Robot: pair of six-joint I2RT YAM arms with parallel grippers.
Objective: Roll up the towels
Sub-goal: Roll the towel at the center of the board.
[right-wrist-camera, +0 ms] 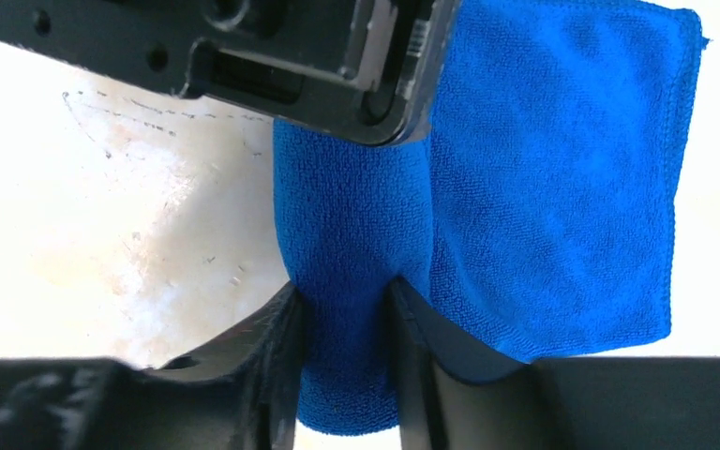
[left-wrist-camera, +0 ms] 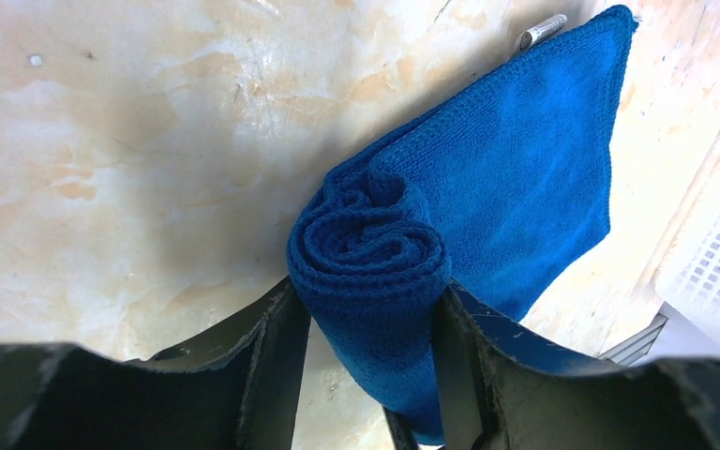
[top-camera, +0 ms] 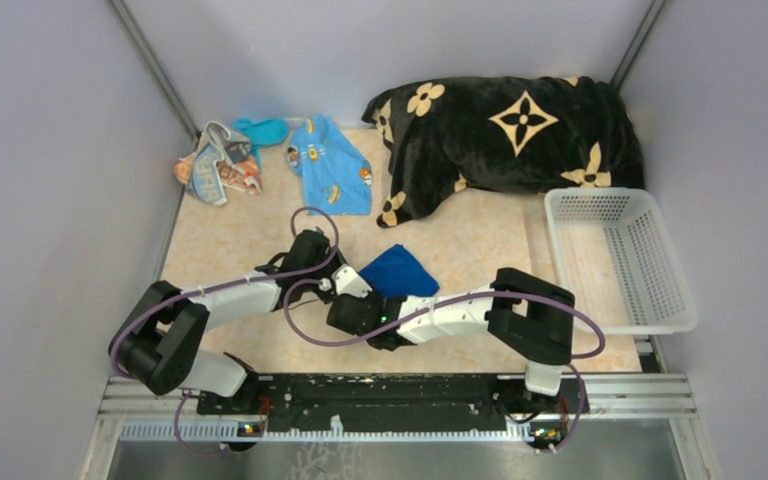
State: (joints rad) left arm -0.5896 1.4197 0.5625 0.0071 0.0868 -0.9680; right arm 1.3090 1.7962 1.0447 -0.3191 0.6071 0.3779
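A large black blanket [top-camera: 520, 135] with tan flowers fills the upper right of the top view, bunched against the back wall. Below it, at the right edge, a white basket [top-camera: 620, 260] sits on the beige worktop [top-camera: 230, 235]. In the upper left three towels lie close together. A crumpled striped towel [top-camera: 215, 165] is farthest left and a turquoise towel [top-camera: 263, 130] is just behind it. A light blue towel [top-camera: 332, 165] with orange prints lies spread flat, its right edge near the blanket. None of them touches the arms.

The dark blue towel [top-camera: 400, 268] lies in the middle of the worktop, well apart from the other three, and both arms reach in to its left end. In the left wrist view a small pale cylinder [left-wrist-camera: 541, 30] shows at the top, just beside the far corner of the cloth.

The left tool [left-wrist-camera: 367, 366] is part open around the dark blue towel. Its two black fingers [left-wrist-camera: 277, 361] are at the sides of the rolled end, where the spiral of cloth faces the camera. The unrolled part spreads flat toward the upper right.

The right tool [right-wrist-camera: 345, 366] grasps the same roll from the opposite side, and the cloth is pinched narrow between its fingers [right-wrist-camera: 286, 356]. The body of the left tool crosses the top of that view, right against the roll.
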